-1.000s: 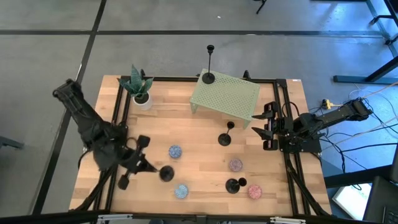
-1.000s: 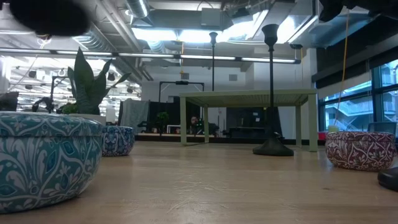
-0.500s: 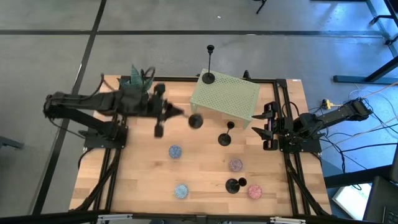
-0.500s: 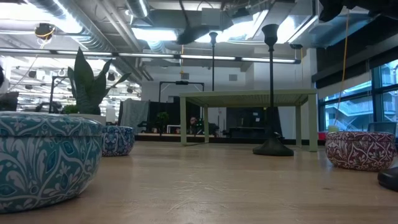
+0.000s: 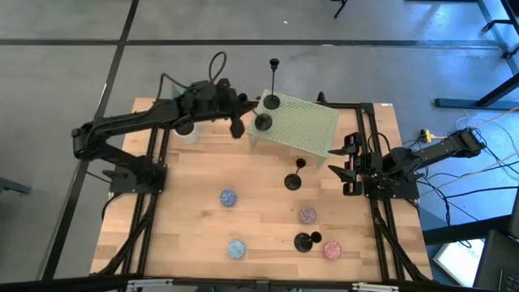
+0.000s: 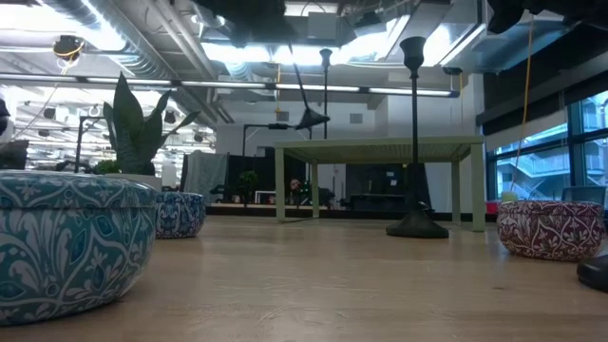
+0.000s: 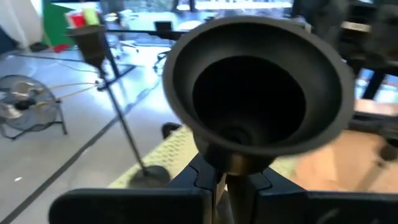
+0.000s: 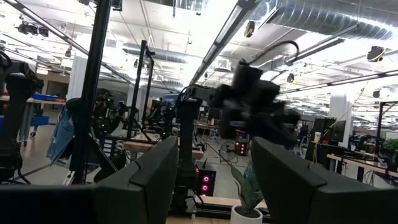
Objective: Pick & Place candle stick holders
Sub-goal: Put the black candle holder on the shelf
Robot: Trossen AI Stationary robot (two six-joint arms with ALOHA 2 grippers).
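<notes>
My left gripper point(image 5: 243, 120) is shut on a black candle stick holder point(image 5: 261, 122) and holds it in the air over the left end of a light-green perforated stand point(image 5: 298, 128). Its flared round cup point(image 7: 255, 87) fills much of the left wrist view. A tall candle stick holder point(image 5: 272, 99) stands by its base on the stand's far left corner. Two more stand upright on the table, one at mid right point(image 5: 293, 180) and one near the front point(image 5: 304, 241). My right gripper point(image 8: 214, 174) waits open at the right edge, touching nothing. My left gripper pinches the holder's thin stem point(image 7: 221, 190) between its two fingers, close under the flared cup. The fingers come nearly level from the table's left side, and the base sticks out beyond their tips. The holder is lifted clear, its base point(image 6: 310, 119) a little above the stand top.
Several patterned tins lie on the wood: blue ones point(image 5: 228, 196) point(image 5: 236, 248), a pink one point(image 5: 306, 215), a red one point(image 5: 332, 250). A potted plant point(image 6: 133, 128) stands at the far left, mostly under my left arm in the high view.
My left gripper has swung from the table's near left part toward the far edge and to the right, turning as it went, and has reached the green stand's left end. The candle stick holder stayed in its hold and clear of the table. My right arm kept still.
</notes>
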